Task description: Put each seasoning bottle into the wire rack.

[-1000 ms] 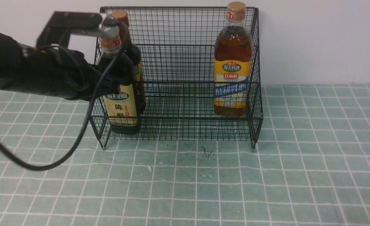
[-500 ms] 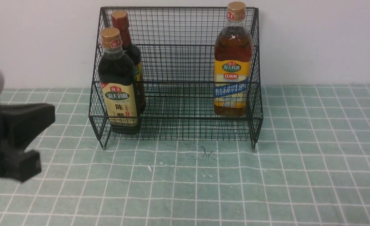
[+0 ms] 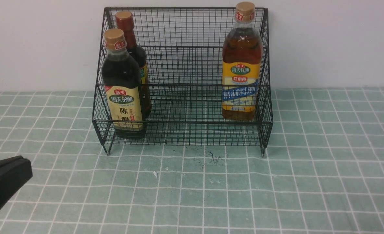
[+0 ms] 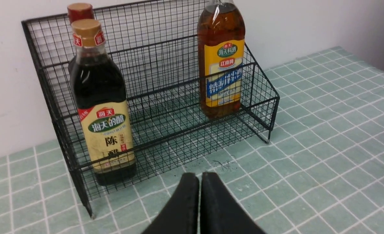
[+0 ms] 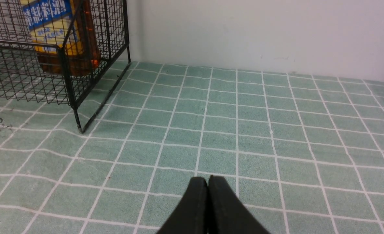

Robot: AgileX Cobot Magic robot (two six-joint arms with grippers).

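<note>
All three seasoning bottles stand upright in the black wire rack [image 3: 185,87]. The dark gold-capped bottle with a cream label [image 3: 122,87] is on the lower tier at the left. The dark bottle with a reddish-brown neck [image 3: 127,24] stands behind it. The amber bottle with a yellow-blue label [image 3: 241,65] is on the upper tier at the right. My left gripper [image 3: 24,162] is shut and empty at the lower left, well clear of the rack; it also shows in the left wrist view [image 4: 199,177]. My right gripper [image 5: 208,180] is shut and empty over the cloth right of the rack.
A green tiled cloth [image 3: 309,178] covers the table. A white wall [image 3: 335,42] stands right behind the rack. A dark scribble mark [image 3: 214,157] lies on the cloth in front of the rack.
My left arm has pulled back from the cream-label bottle on the lower tier toward the lower left of the front view. Its jaws are still shut. The bottles have not moved.
</note>
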